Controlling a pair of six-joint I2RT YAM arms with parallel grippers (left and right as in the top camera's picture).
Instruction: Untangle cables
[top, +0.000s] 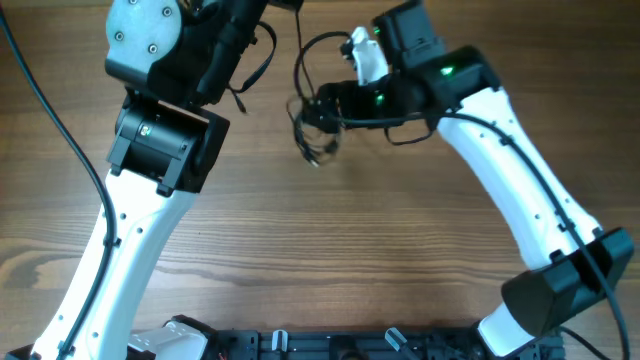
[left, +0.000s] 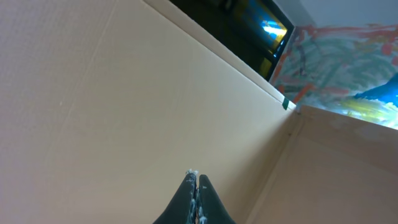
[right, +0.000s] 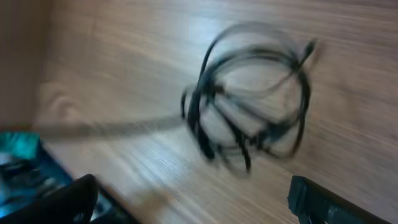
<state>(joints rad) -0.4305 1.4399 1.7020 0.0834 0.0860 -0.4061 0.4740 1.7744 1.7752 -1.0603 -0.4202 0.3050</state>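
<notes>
Plainly, the cables (right: 198, 124) hang as one small looped bundle above the wooden surface (top: 350, 230), and both arms are arranged around that bundle. The right fingers (right: 323, 202) are spread wide, one at each side of their own view. The bundle is ahead of them and untouched, which reads as a stance for closing on a loop. The left fingers (left: 198, 196) are pressed together and raised, pointing away from the bundle at a pale wall (left: 124, 93).

From above, one thin strand (top: 300, 60) runs from the bundle toward the end of the left arm. I judge that this arm is holding the tangle up by one strand so the other can work on it. Just where the strand is pinched I cannot tell, since no wire shows between the closed tips.

Only the overhead view shows that strand's course and how near the right arm sits to the bundle. The right wrist view shows the loops crossing one another and what looks like a plug end (right: 309, 45) at the bundle's far side, though it is blurred. The left wrist view shows no cables at all.
</notes>
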